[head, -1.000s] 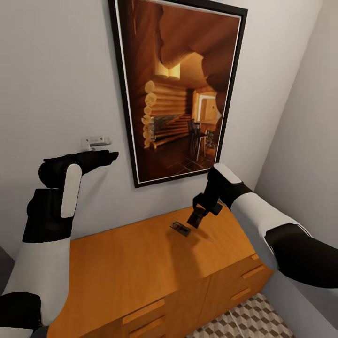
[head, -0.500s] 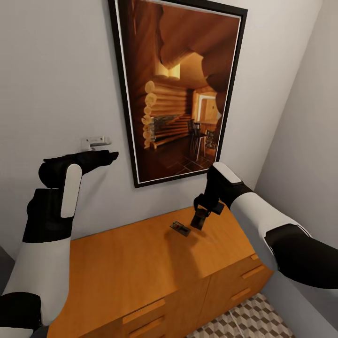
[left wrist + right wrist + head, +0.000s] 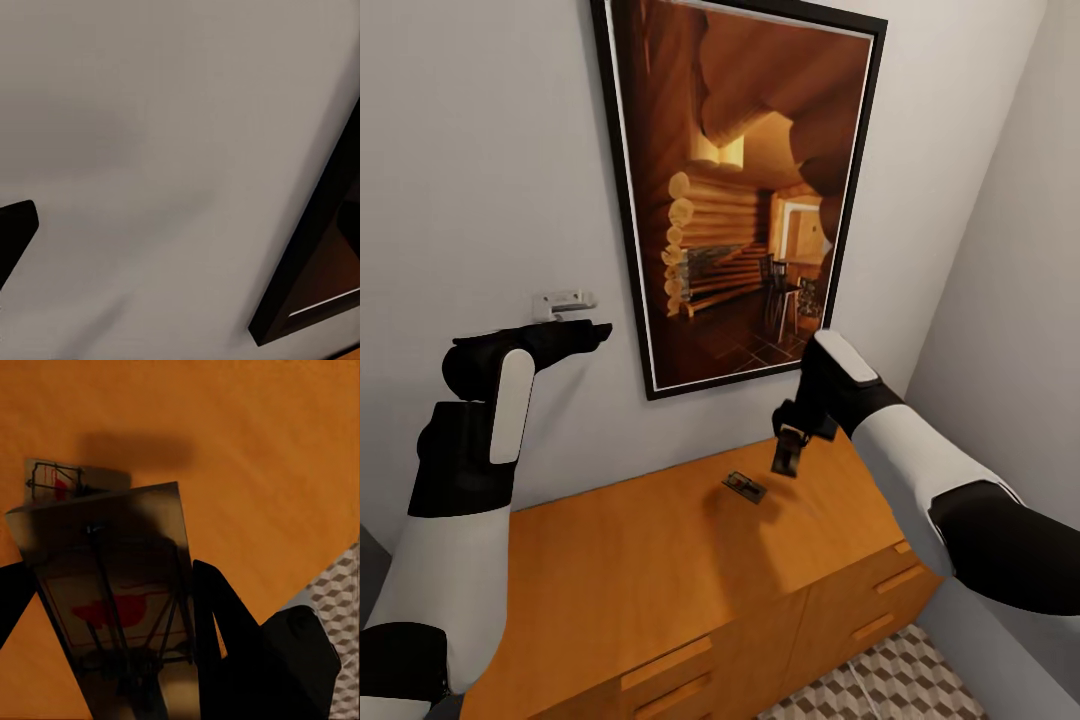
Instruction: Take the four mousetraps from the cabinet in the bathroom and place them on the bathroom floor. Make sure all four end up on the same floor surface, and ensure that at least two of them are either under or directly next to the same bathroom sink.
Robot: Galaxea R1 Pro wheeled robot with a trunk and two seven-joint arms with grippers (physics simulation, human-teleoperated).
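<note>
We find the right gripper (image 3: pixel 788 458) closed on a mousetrap (image 3: pixel 120 585), held clear above the cabinet (image 3: pixel 660 570) top. A second trap (image 3: pixel 744 487) lies flat on that top, just beside. The left gripper (image 3: pixel 575 335) is raised near the wall; we cannot tell its opening.

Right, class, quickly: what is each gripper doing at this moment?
Left gripper: cannot be told, fingers point at the wall.
Right gripper: closed on a mousetrap, above the cabinet.

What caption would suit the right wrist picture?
Right claw lifts one mousetrap off the orange cabinet top; another lies below.
</note>
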